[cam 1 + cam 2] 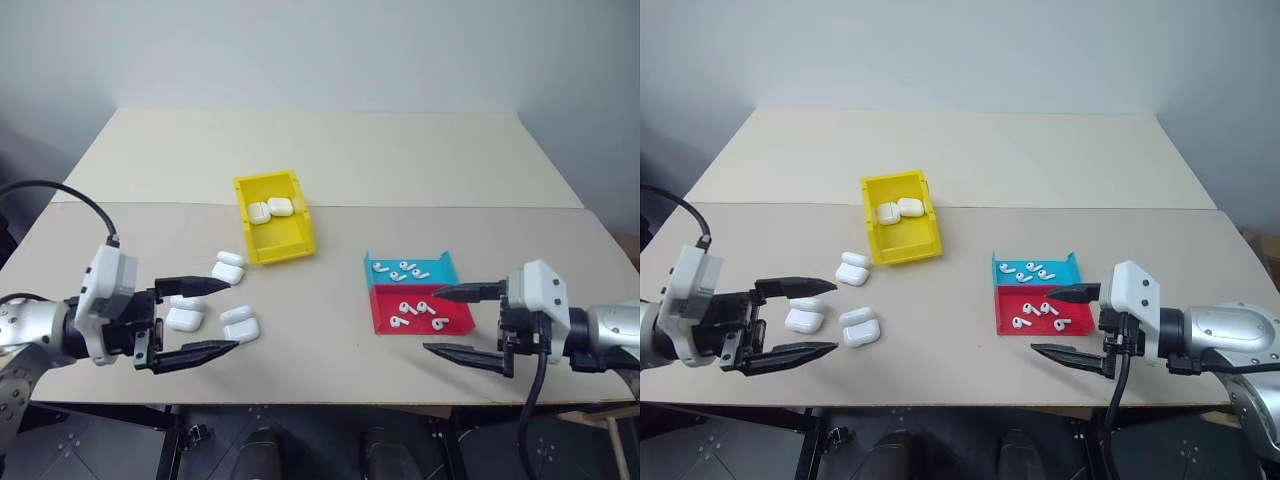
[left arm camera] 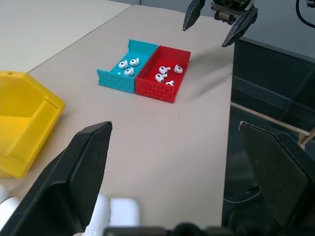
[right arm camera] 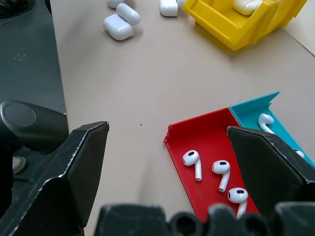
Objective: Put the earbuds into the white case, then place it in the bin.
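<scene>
Both grippers hang spread wide above the table (image 1: pixel 330 160), holding nothing. The left gripper (image 1: pixel 222 316) sits over a cluster of white cases (image 1: pixel 240 322) near the front edge; its upper finger crosses in front of one case, so that case is partly hidden, and I count perhaps three loose cases there, though the hidden ones make the number unsure. The right gripper (image 1: pixel 447 321) hovers just beside the near corner of the red tray (image 1: pixel 385 322), clear of it.

The earbuds (image 1: pixel 418 308) lie loose in two shallow trays that touch side by side: four in the red tray, and about four in the blue tray (image 1: pixel 375 268) behind it, too small to tell their lie. In the right wrist view the blue tray is cut off by a finger.

The bin (image 1: pixel 257 250) stands apart from both trays, towards the table's middle, with two closed cases (image 1: pixel 270 209) side by side at its far end
</scene>
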